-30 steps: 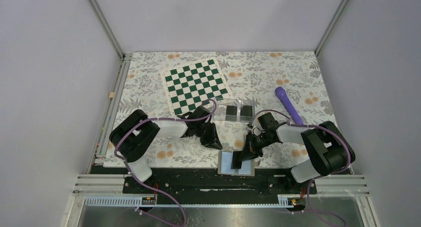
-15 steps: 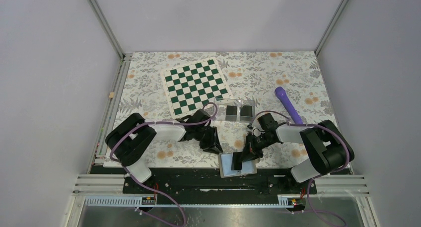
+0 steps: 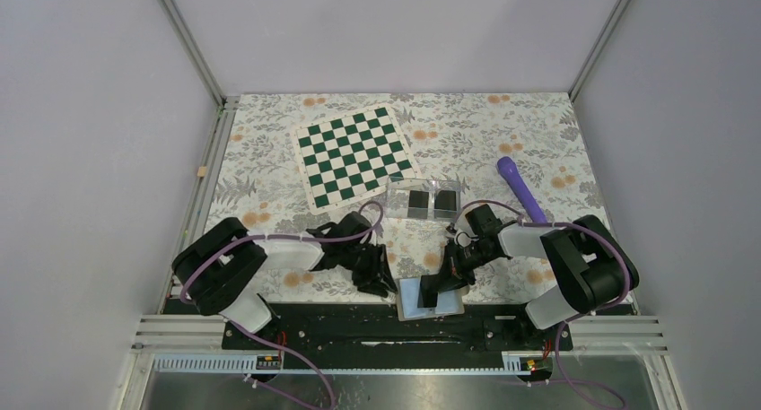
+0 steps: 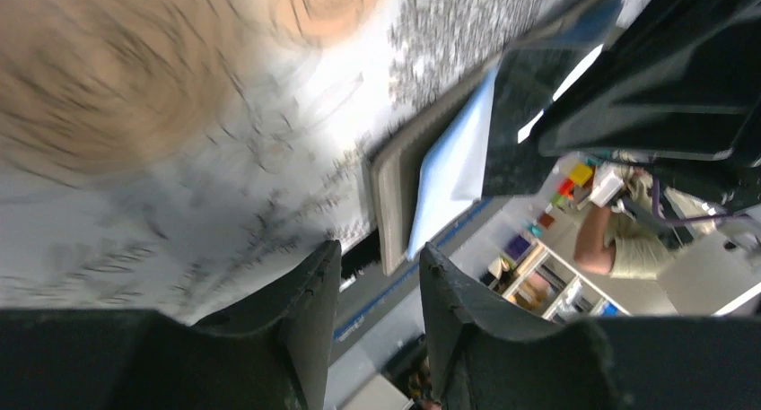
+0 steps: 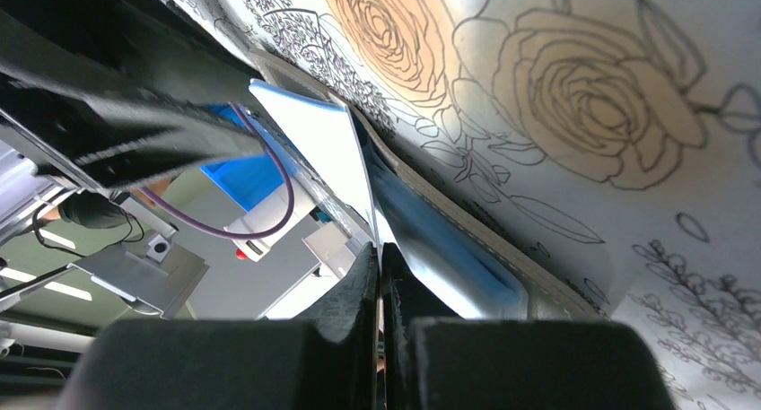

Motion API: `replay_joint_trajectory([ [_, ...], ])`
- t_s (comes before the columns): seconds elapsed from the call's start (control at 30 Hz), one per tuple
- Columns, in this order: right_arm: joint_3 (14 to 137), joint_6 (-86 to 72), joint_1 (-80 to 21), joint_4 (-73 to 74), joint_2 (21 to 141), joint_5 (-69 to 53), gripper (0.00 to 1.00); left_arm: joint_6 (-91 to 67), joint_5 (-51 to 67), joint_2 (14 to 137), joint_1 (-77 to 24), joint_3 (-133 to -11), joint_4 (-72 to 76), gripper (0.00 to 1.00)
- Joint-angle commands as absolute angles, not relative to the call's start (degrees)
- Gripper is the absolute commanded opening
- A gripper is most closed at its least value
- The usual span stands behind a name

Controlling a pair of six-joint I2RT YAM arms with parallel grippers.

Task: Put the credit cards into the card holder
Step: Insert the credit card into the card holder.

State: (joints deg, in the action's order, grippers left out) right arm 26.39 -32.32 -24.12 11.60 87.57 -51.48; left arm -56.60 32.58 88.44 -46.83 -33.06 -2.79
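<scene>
Clear acrylic card holder (image 3: 397, 197) is seen just above the centre of the top view, on the floral counter (image 3: 269, 159). Two black credit cards (image 3: 418, 204) are lodged in it, side by side. Taupe wallet (image 3: 408, 300) is laid open at lower centre, at the counter's lower edge, with its light-blue lining shown.

Right end effector (image 3: 437, 286) is positioned over the wallet's lining. In the right wrist view its fingers (image 5: 359, 302) are pressed together; whether a card is pinched between them cannot be told.

Left end effector (image 3: 381, 280) is placed just left of the wallet. In the left wrist view its fingers (image 4: 301, 311) are parted by a narrow gap, and nothing is held.

Green-and-white chessboard (image 3: 356, 154) is noted at upper centre. Purple object (image 3: 519, 184) is noted right of the holder.
</scene>
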Motion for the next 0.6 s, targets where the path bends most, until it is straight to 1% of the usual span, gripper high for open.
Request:
replay_joint_trajectory([
  [0.0, 25.78, -31.03, -24.81, 12.53, 88.99, -49.14, 0.00, -64.05, 34.01, 87.67, -51.46, -29.17, 2.78, 0.39],
  [0.1, 25.69, -31.06, -24.76, 12.33, 89.12, -49.16, 0.00, -67.66, 32.71, 87.14, -53.27, -27.55, 4.87, 0.39],
  [0.23, 25.58, -31.11, -24.78, 12.25, 89.13, -49.20, 0.00, -71.83, 32.86, 88.81, -53.97, -25.52, 12.90, 0.39],
  [0.4, 25.49, -31.05, -24.79, 12.12, 89.30, -49.33, 0.00, -74.57, 32.66, 92.26, -54.24, -26.28, 21.20, 0.37],
  [0.47, 25.49, -31.08, -24.79, 12.11, 89.13, -49.39, 0.00, -74.70, 32.25, 92.74, -54.24, -27.08, 22.88, 0.35],
  [0.57, 25.55, -30.92, -24.78, 12.40, 88.77, -49.51, 0.00, -74.56, 32.41, 93.51, -54.23, -28.37, 23.38, 0.26],
])
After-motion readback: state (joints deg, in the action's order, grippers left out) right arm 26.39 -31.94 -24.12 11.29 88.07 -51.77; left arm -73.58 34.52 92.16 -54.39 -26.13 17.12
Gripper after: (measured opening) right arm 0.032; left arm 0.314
